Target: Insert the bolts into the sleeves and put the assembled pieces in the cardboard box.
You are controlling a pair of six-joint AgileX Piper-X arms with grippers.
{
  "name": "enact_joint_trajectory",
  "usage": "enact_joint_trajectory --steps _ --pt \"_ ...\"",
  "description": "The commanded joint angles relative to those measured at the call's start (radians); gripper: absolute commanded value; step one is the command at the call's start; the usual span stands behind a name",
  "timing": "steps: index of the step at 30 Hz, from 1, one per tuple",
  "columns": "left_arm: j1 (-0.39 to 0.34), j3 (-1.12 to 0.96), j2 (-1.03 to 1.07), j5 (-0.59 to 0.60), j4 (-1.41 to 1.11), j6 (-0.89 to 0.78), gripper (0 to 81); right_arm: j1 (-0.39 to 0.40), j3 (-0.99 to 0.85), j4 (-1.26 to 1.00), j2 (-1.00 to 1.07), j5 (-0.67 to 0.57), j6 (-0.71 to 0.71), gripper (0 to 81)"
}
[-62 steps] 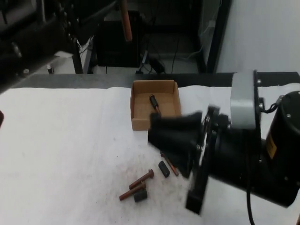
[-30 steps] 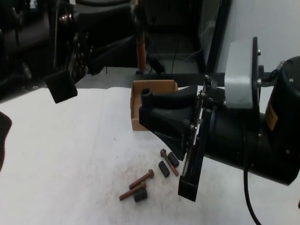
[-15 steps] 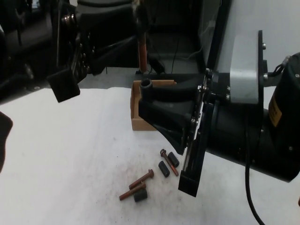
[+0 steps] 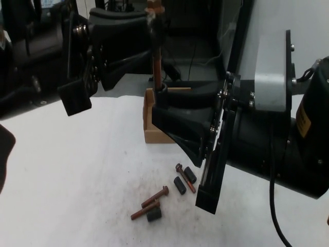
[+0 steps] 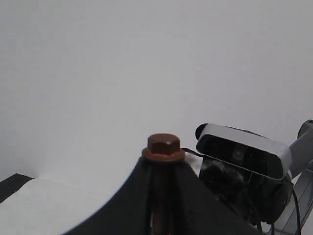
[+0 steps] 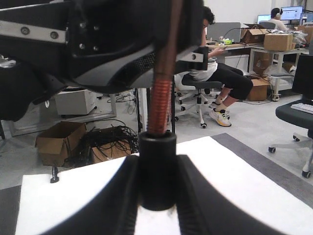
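Wide white cloth [image 4: 77, 170] lies open at the left, running to the bench's far edge. Above it, the left gripper [image 5: 164, 176] pinches a bolt [image 5: 165, 147] upright. The bolt's threaded tip now meets the mouth of the sleeve [image 6: 156, 166]; half a second ago there was a gap between them. The right gripper [image 6: 156, 196] clamps that sleeve, above the cardboard box [image 4: 149, 135]. Loose bolts [image 4: 156, 197] and loose sleeves [image 4: 179, 184] lie nearer.

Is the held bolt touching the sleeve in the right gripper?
Touching. In the right wrist view the threaded end of the bolt runs straight down into the open top of the sleeve, with no gap visible between them.
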Motion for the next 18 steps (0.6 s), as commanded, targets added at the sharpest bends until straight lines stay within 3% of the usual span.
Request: enact_joint_trajectory --steps 1,18 --pt "-0.004 -0.003 0.003 0.012 -0.006 0.001 0.2 0.002 -0.015 -0.022 -0.007 0.003 -0.007 0.8" --pt "-0.004 -0.003 0.003 0.014 0.080 0.067 0.2 0.002 -0.035 -0.022 -0.007 -0.001 0.001 0.8"
